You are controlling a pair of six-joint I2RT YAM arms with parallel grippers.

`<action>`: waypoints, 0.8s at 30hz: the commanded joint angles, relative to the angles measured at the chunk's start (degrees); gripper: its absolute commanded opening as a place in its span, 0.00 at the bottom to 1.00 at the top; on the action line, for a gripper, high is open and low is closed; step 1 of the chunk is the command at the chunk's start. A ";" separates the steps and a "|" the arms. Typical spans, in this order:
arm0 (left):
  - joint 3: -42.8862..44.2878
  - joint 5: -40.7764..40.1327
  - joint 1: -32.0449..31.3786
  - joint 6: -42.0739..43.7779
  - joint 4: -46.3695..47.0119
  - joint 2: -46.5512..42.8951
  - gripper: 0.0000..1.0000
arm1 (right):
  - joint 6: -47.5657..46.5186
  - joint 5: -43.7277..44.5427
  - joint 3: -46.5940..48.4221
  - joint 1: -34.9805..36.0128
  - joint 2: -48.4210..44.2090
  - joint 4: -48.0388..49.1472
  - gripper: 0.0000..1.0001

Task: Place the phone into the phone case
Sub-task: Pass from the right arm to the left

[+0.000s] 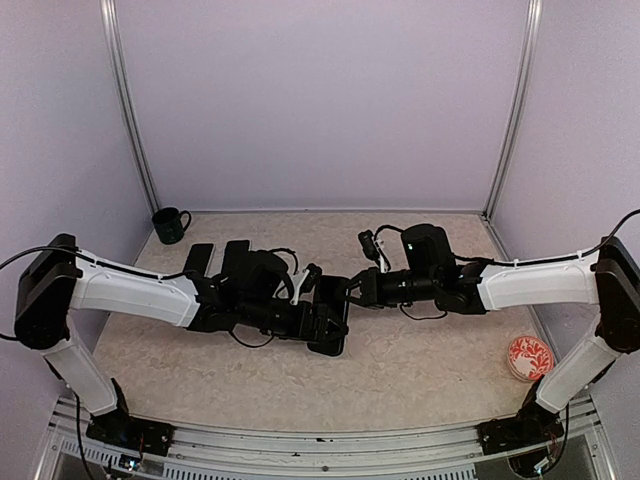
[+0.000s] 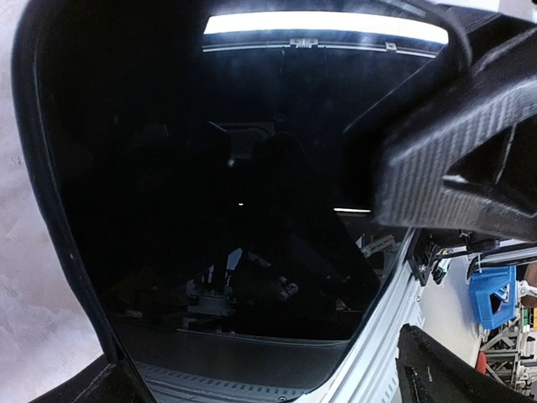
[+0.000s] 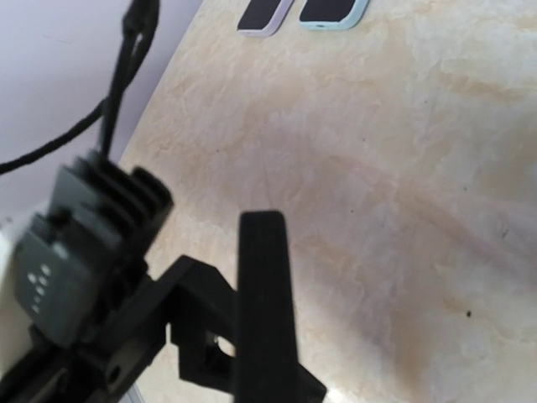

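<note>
The wide-spread left hand (image 1: pixel 322 322) is poised around the glossy black slab phone (image 2: pixel 226 210); the right hand (image 1: pixel 352 290), pinched nearly closed, is gripping its edge. Casing apparently remains undone.

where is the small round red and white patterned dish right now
In the top view, the small round red and white patterned dish sits on the beige stone-look table near its right edge, below the white right arm.

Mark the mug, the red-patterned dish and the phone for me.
mug (image 1: pixel 171 226), top external view, on its dark body.
red-patterned dish (image 1: pixel 529 357), top external view, on its centre.
phone (image 2: pixel 235 210), left wrist view, on its dark glossy screen.
</note>
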 commanded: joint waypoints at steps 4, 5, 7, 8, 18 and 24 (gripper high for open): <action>1.83 -1.58 -0.44 0.07 -0.93 1.53 0.99 | 0.97 -0.31 1.75 0.63 -0.45 2.11 0.00; 2.07 -1.82 -0.39 0.06 -1.23 1.66 0.99 | 0.97 -0.30 1.92 0.59 -0.22 1.96 0.00; 2.86 -2.74 -0.36 0.10 -2.64 2.06 0.99 | 1.12 -0.19 1.98 0.59 0.09 1.90 0.00; 3.33 -3.27 -0.43 0.18 -3.41 2.43 0.99 | 1.29 -0.09 2.09 0.59 0.33 1.83 0.00; 4.39 -5.28 -0.92 0.18 -5.06 3.26 0.99 | 2.06 2.53 2.56 0.80 2.14 1.21 0.00; 4.95 -6.32 -1.23 0.23 -5.76 4.26 0.99 | 2.47 2.45 2.57 1.10 2.61 1.88 0.00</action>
